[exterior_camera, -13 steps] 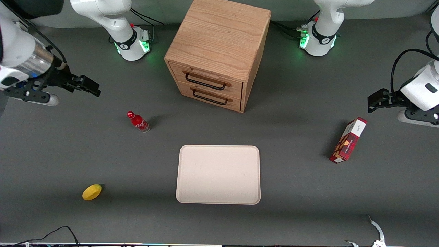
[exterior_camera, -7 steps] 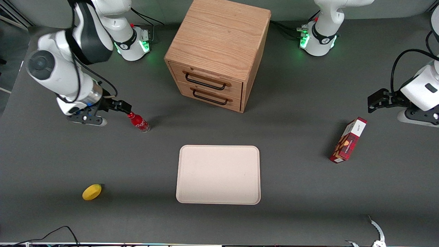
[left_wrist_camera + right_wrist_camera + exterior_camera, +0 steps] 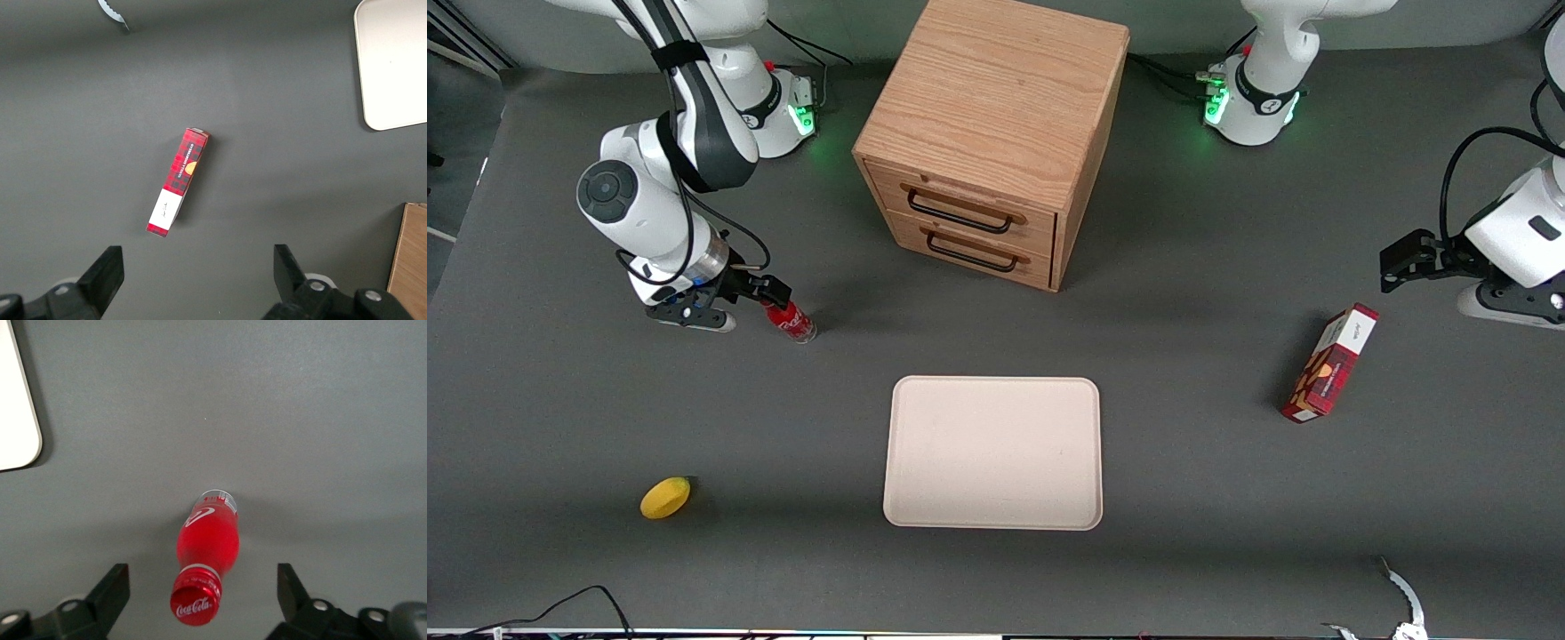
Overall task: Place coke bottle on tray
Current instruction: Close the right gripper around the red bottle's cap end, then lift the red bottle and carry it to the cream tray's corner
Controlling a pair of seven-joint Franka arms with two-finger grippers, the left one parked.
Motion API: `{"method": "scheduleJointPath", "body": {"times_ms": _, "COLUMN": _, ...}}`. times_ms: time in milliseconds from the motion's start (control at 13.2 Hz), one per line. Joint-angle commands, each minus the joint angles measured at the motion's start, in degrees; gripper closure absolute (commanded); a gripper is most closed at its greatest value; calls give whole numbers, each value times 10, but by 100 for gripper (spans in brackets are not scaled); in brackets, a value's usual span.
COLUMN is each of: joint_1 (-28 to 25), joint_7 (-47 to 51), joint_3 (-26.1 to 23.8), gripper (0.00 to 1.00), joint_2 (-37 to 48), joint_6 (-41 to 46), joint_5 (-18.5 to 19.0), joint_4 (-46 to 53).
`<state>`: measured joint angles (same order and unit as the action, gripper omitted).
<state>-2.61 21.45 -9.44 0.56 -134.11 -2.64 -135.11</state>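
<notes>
The coke bottle (image 3: pixel 792 322), small and red with a red cap, stands upright on the grey table toward the working arm's end. It is farther from the front camera than the tray (image 3: pixel 992 453). The right gripper (image 3: pixel 772 292) hangs just above the bottle's top and is open. In the right wrist view the bottle (image 3: pixel 207 543) stands between the two spread fingers (image 3: pixel 115 587) of the gripper (image 3: pixel 201 585), and neither finger touches it. A corner of the cream tray (image 3: pixel 15 407) shows there too. The tray holds nothing.
A wooden two-drawer cabinet (image 3: pixel 987 133) stands farther from the front camera than the tray. A yellow lemon (image 3: pixel 665 497) lies near the table's front edge, toward the working arm's end. A red rectangular box (image 3: pixel 1329 362) lies toward the parked arm's end and also shows in the left wrist view (image 3: pixel 178 181).
The right arm has swung in from the working arm's end of the table and come down, and its open gripper now sits over the bottle's cap. The bottle has not moved.
</notes>
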Motion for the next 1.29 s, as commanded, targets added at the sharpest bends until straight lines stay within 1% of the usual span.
{"method": "scheduleJointPath", "body": {"times_ms": 0, "joint_1": -1, "joint_7": 12, "joint_3": -8, "gripper": 31, "joint_2": 6, "joint_6": -23, "joint_5": 5, "joint_4": -21}}
{"method": "scheduleJointPath", "body": {"times_ms": 76, "joint_1": -1, "joint_7": 12, "joint_3": -8, "gripper": 55, "joint_2": 6, "joint_6": -23, "joint_5": 5, "joint_4": -21}}
{"method": "scheduleJointPath", "body": {"times_ms": 152, "joint_1": -2, "joint_7": 12, "joint_3": -9, "gripper": 82, "joint_2": 6, "joint_6": -23, "joint_5": 5, "joint_4": -21}}
{"method": "scheduleJointPath", "body": {"times_ms": 228, "joint_1": -2, "joint_7": 13, "joint_3": -9, "gripper": 100, "joint_2": 6, "joint_6": -22, "joint_5": 5, "joint_4": -21}}
{"method": "scheduleJointPath", "body": {"times_ms": 532, "joint_1": -3, "joint_7": 7, "joint_3": -15, "gripper": 100, "joint_2": 10, "joint_6": -18, "joint_5": 6, "joint_4": -12}}
{"method": "scheduleJointPath", "body": {"times_ms": 608, "joint_1": -3, "joint_7": 6, "joint_3": -15, "gripper": 100, "joint_2": 14, "joint_6": -11, "joint_5": 8, "joint_4": -4}}
{"method": "scheduleJointPath", "body": {"times_ms": 684, "joint_1": -3, "joint_7": 3, "joint_3": -15, "gripper": 100, "joint_2": 18, "joint_6": 18, "joint_5": 8, "joint_4": 18}}
{"method": "scheduleJointPath", "body": {"times_ms": 759, "joint_1": -2, "joint_7": -2, "joint_3": -15, "gripper": 100, "joint_2": 23, "joint_6": 73, "joint_5": 8, "joint_4": 61}}
{"method": "scheduleJointPath", "body": {"times_ms": 987, "joint_1": 0, "joint_7": -43, "joint_3": -1, "gripper": 100, "joint_2": 5, "joint_6": 273, "joint_5": 7, "joint_4": 251}}
{"method": "scheduleJointPath", "body": {"times_ms": 1139, "joint_1": -2, "joint_7": -41, "joint_3": -1, "gripper": 100, "joint_2": -33, "joint_6": 364, "joint_5": 5, "joint_4": 378}}
{"method": "scheduleJointPath", "body": {"times_ms": 1215, "joint_1": -3, "joint_7": -35, "joint_3": -5, "gripper": 100, "joint_2": -67, "joint_6": 406, "joint_5": 3, "joint_4": 456}}
